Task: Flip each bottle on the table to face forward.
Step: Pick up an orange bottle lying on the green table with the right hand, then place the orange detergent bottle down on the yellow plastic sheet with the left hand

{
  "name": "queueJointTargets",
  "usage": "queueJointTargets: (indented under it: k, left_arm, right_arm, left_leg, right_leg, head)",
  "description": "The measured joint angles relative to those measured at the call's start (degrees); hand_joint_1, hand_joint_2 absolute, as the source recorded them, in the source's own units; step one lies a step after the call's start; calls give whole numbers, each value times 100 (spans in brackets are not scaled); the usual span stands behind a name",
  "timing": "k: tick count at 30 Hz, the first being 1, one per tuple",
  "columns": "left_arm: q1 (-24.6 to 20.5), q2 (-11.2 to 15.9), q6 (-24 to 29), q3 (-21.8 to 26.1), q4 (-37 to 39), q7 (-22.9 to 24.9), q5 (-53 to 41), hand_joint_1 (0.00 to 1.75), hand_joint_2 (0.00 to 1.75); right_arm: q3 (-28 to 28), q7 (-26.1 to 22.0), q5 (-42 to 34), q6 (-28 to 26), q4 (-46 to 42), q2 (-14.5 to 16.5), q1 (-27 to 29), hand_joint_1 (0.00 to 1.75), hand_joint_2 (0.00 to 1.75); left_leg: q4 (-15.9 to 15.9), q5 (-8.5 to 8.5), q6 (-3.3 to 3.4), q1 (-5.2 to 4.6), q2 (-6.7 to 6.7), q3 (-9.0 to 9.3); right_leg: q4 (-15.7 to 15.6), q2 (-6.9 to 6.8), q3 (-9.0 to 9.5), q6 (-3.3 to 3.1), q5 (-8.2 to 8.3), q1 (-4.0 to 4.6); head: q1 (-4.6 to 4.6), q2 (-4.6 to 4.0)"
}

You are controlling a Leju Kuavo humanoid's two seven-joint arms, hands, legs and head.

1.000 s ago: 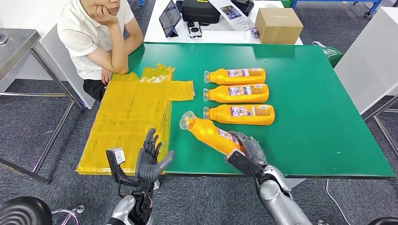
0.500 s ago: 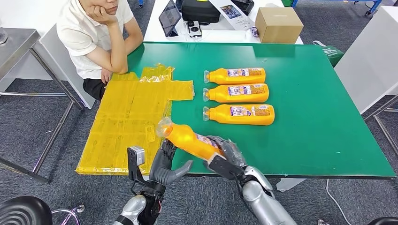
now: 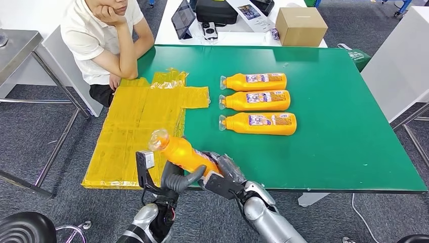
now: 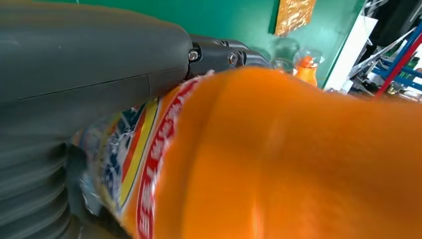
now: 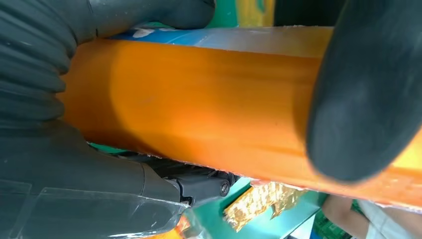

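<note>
1. An orange bottle (image 3: 186, 154) is held above the counter's (image 3: 344, 131) near edge, at about 7 o'clock from the counter's middle, tilted with its clear cap toward 10 o'clock.
2. The right hand (image 3: 226, 169) grasps the bottle's lower, labelled end.
3. The left hand (image 3: 177, 178) cups the bottle from beneath, thumb against its side; the left wrist view shows the label pressed to the palm.
4. Three orange bottles (image 3: 258, 102) lie in a row at the counter's middle, labels up, caps toward 9 o'clock.
5. Yellow plastic sheets (image 3: 136, 126) cover the 9 o'clock side, where a person (image 3: 103, 40) sits leaning on the counter.
</note>
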Motion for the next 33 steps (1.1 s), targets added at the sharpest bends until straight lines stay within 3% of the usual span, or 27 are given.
queueJointTargets:
  k: [17,18,19,21,23,29,33]
  left_arm:
    - [-61,-75,-84,50,97,-8,274,0,175]
    - [-66,-75,-127,50,98,9,343,43,175]
    - [-72,-75,-175,50,98,38,431,86,175]
    - [-85,-75,-273,51,98,86,636,174,175]
    - [-100,-78,-304,63,98,61,818,175,175]
    - [-120,-94,-220,237,-36,-44,1265,175,175]
    - [-97,-86,-364,369,-289,-10,1522,175,175]
  right_arm:
    - [219,13,-131,-65,-1,19,-51,174,175]
    - [237,13,-138,-93,2,20,-60,170,175]
    - [260,11,-150,-114,5,20,-73,162,175]
    - [310,8,-186,-121,19,25,-107,75,175]
    - [373,-6,-220,-120,42,39,-140,0,175]
    - [570,-164,-308,-267,61,104,-138,0,175]
    - [647,-245,-115,-745,48,105,-118,0,175]
  left_leg:
    - [0,0,0,0,0,-1]
    - [0,0,0,0,0,-1]
    - [0,0,0,0,0,-1]
    - [0,0,0,0,0,-1]
    - [0,0,0,0,0,-1]
    - [0,0,0,0,0,-2]
    - [0,0,0,0,1,-3]
  right_leg:
    - [0,0,-1,0,0,0]
    - [0,0,-1,0,0,0]
    - [0,0,-1,0,0,0]
    - [0,0,-1,0,0,0]
    - [0,0,-1,0,0,0]
    - [0,0,-4,0,0,0]
    - [0,0,-4,0,0,0]
  head:
    - [0,0]
    - [0,0]
    - [0,0]
    - [0,0]
    - [0,0]
    - [0,0]
    - [0,0]
